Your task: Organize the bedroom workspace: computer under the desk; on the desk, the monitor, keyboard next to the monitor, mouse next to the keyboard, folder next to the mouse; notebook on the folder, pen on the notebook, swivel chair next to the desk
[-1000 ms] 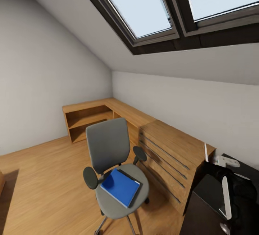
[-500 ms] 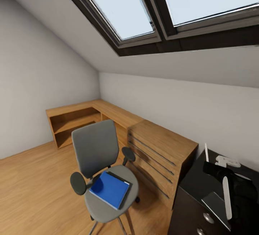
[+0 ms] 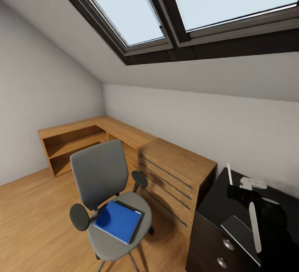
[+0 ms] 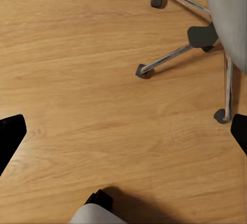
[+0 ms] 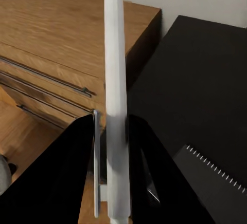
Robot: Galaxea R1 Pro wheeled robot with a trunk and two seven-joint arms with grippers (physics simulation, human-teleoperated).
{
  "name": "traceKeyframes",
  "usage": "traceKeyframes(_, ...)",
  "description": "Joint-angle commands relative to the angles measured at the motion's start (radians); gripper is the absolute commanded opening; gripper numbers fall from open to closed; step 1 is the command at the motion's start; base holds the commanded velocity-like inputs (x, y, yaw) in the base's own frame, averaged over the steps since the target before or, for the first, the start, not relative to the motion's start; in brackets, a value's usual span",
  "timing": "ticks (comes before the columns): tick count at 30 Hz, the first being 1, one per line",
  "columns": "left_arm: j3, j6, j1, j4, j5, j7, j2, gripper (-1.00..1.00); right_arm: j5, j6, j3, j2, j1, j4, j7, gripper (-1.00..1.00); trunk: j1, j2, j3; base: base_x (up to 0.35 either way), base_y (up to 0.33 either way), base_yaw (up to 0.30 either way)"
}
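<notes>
The left gripper (image 4: 123, 136) is hanging splayed wide over bare floor. The right gripper (image 5: 110, 124) is seemingly clenching the pen (image 5: 114, 54), though the contact is hard to make out. The head is panning right, bringing the desk (image 3: 222, 205) in at 4 o'clock, its far end cut off. The folder (image 3: 117, 221) is lying on the swivel chair (image 3: 99, 176) at 7 o'clock, not yet moved.

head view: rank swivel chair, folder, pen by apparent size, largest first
1. swivel chair, by far the largest.
2. folder, lying on its seat.
3. pen, smallest in area, held in the right gripper; it sits nearer the camera, so its length looks close to the folder's.
</notes>
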Motion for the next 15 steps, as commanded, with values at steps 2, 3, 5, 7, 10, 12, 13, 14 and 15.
traceKeyframes(2, -0.004, 0.002, 0.0, -0.003, 0.006, 0.008, 0.001, 1.0, 0.01, 0.001, 0.009, 0.001, -0.001, 0.008, 0.011, -1.0, 0.0, -0.001, -0.002, 0.0, 0.0, -0.006)
traceKeyframes(3, -0.004, 0.002, 0.0, -0.003, 0.006, 0.008, 0.0, 1.0, 0.01, 0.0, 0.024, 0.001, -0.001, 0.013, 0.012, -1.0, 0.0, -0.001, -0.002, 0.0, 0.0, -0.002)
traceKeyframes(5, -0.005, 0.002, 0.0, -0.002, 0.006, 0.008, 0.0, 1.0, 0.01, -0.001, 0.039, 0.002, -0.001, 0.017, 0.012, -1.0, 0.0, -0.001, -0.002, 0.0, 0.0, -0.001)
traceKeyframes(7, -0.005, 0.002, 0.0, -0.002, 0.006, 0.008, 0.0, 1.0, 0.01, -0.006, 0.044, 0.002, -0.001, 0.018, 0.013, -1.0, 0.0, -0.001, -0.002, 0.0, 0.0, 0.0)
traceKeyframes(10, -0.006, 0.002, 0.0, -0.001, 0.006, 0.008, 0.0, 1.0, 0.013, -0.041, 0.055, 0.003, -0.002, 0.049, 0.004, -1.0, 0.0, -0.001, -0.002, 0.0, 0.0, 0.0)
traceKeyframes(12, -0.006, 0.002, 0.0, -0.001, 0.006, 0.008, 0.0, 1.0, 0.014, -0.059, 0.056, 0.003, -0.005, 0.109, -0.011, -1.0, 0.0, -0.001, -0.002, 0.0, 0.0, 0.0)
traceKeyframes(13, -0.005, 0.002, 0.0, -0.001, 0.006, 0.008, 0.0, 1.0, 0.014, -0.068, 0.057, 0.003, -0.008, 0.136, -0.019, -1.0, 0.0, -0.001, -0.002, 0.0, 0.0, 0.0)
traceKeyframes(14, -0.006, 0.002, 0.0, -0.001, 0.006, 0.008, 0.0, 1.0, 0.014, -0.121, 0.057, 0.0, -0.058, 0.275, -0.076, -1.0, 0.0, -0.001, -0.002, 0.0, 0.0, 0.0)
traceKeyframes(15, -0.006, 0.002, 0.0, -0.001, 0.006, 0.008, 0.0, 1.0, 0.013, -0.137, 0.056, -0.001, -0.083, 0.315, -0.096, -1.0, 0.0, -0.001, -0.002, 0.0, 0.0, 0.0)
